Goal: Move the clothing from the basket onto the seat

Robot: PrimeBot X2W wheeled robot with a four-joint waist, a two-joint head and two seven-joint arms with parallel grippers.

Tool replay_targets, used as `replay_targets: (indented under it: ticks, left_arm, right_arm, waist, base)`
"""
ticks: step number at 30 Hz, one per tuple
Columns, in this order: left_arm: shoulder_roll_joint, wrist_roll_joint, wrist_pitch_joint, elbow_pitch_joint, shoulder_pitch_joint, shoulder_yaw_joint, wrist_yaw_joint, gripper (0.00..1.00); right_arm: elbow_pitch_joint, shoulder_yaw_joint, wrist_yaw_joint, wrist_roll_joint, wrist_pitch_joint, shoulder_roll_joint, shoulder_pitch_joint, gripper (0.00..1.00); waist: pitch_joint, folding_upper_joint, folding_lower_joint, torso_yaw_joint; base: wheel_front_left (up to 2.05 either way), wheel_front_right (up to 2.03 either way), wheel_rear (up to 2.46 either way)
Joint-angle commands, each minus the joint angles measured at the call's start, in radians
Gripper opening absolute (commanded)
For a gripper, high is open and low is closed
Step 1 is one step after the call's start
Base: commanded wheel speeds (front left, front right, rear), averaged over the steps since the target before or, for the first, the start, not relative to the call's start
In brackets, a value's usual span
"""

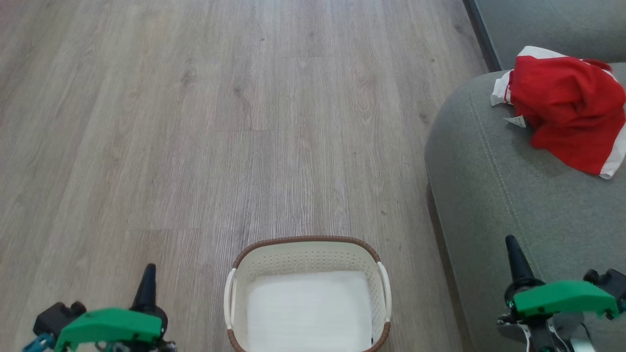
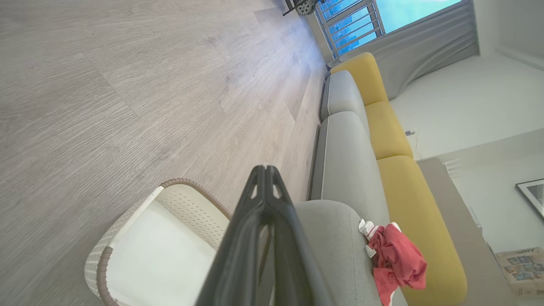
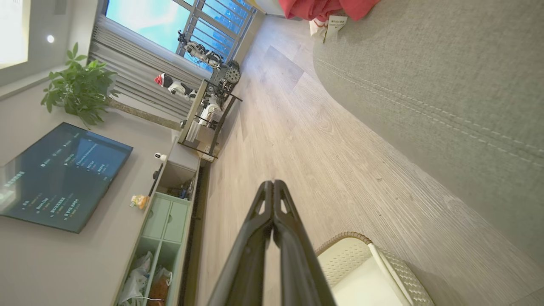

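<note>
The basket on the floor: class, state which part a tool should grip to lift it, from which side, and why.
Probably one white side handle, approached from above. The basket stands upright, open top up. Each handle is a thin bar that seems to stand off the wall, so it could be pinched across its width.

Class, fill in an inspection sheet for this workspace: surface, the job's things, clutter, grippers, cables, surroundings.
Surface: grey wood-look floor.
Job's things: red clothing lies crumpled on the seat; basket stands on the floor beside the seat, nothing red inside.
Clutter: bags in a green cabinet.
Grippers: left gripper and right gripper both shut, holding nothing.
Cables: nothing seen.
Surroundings: window, plant, television, yellow back cushions.
</note>
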Motion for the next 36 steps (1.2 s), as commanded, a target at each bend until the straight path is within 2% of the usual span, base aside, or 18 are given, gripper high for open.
replay_targets:
  ticks: [1,36]
  left_arm:
    - [0.004,-0.027,0.010,-0.029,-0.069,0.036,-0.012,0.00]
    - [-0.024,-0.373,0.112,-0.018,-0.145,0.139,-0.117,0.00]
  right_arm:
    - [-0.040,0.005,0.000,0.031,0.007,-0.003,-0.062,0.00]
    - [-0.074,-0.028,0.000,0.417,0.109,-0.002,-0.089,0.00]
  waist:
    - [0.001,0.0000,0.0000,0.000]
    - [0.019,0.0000,0.0000,-0.012]
  base:
    - [0.00,0.00,0.00]
    - [0.00,0.00,0.00]
